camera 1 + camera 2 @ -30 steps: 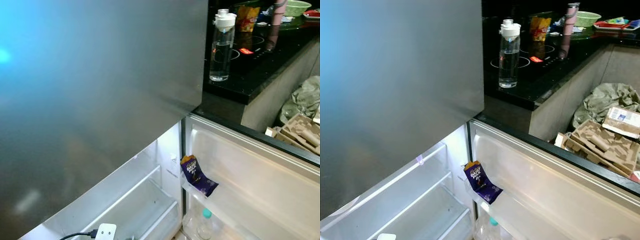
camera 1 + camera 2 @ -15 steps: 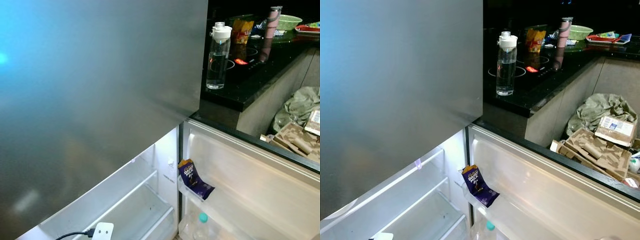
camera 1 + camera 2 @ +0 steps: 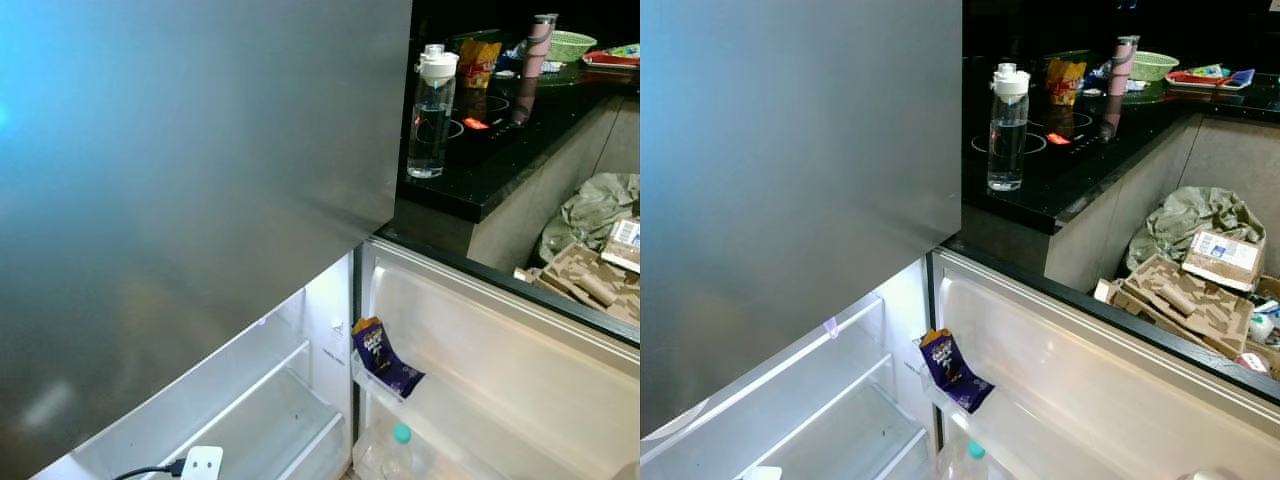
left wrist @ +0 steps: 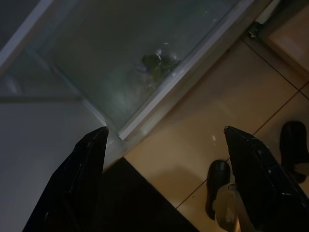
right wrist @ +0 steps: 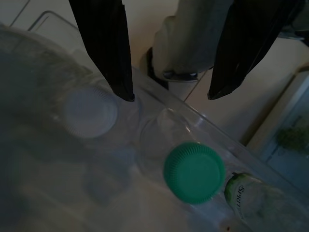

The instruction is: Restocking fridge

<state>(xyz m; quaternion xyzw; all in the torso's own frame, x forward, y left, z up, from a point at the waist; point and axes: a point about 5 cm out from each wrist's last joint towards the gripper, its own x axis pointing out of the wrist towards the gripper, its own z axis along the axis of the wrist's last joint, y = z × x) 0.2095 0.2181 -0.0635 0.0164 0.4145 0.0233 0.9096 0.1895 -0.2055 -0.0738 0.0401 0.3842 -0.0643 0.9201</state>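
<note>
**Fridge open, both pincers empty, stock waiting on the table**

The fridge (image 3: pixel 200 180) takes up most of what I see: its grey upper door is closed, while the lower door (image 3: pixel 1090 400) is swung wide open, with the lit shelves (image 3: pixel 270 400) inside looking bare. Beyond it runs the black table (image 3: pixel 1080 170), and past that a heap of cardboard and bags (image 3: pixel 1200 270) on the floor.

On the table stands a clear water bottle (image 3: pixel 1006 125) with a white cap, well apart from a snack bag (image 3: pixel 1064 80) and a pink flask (image 3: pixel 1122 62) further back. In the open door's upper bin sits a purple chocolate packet (image 3: pixel 383 355); below it a green-capped bottle (image 5: pixel 194 171) stands beside a white-capped one (image 5: pixel 91 112).

The right pincer (image 5: pixel 169 94) hangs spread wide and empty just above those door bottles. The left pincer (image 4: pixel 164 140), also spread and holding nothing, points down at the floor by the fridge's crisper drawer (image 4: pixel 135 63).

I'd judge this a gap between placements. The next move likely calls for turning to the table and reaching for the water bottle.
</note>
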